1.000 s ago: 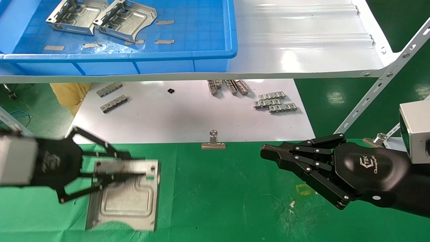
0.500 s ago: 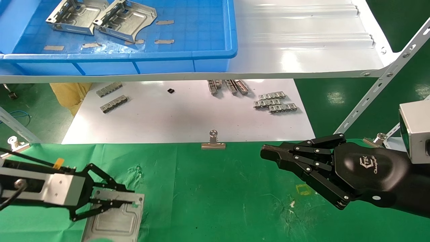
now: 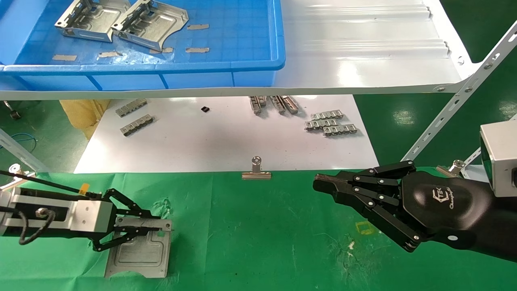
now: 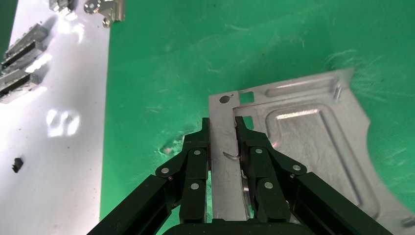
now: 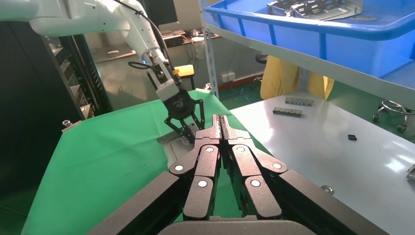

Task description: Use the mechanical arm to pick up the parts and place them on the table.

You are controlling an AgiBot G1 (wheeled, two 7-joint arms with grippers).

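- Pinching the silver part (image 3: 139, 252) by its rim, the left gripper (image 3: 155, 229) rests it on the green tabletop (image 3: 262, 242).
- Right gripper (image 3: 323, 184), white logo unreadable, hangs pressed closed.

Factory workbench, blue parts bin (image 3: 226, 76), metal shelving (image 3: 464, 91)

Bright overhead light — glare on white shelf (image 3: 363, 60); frames sharp, shadows soft.
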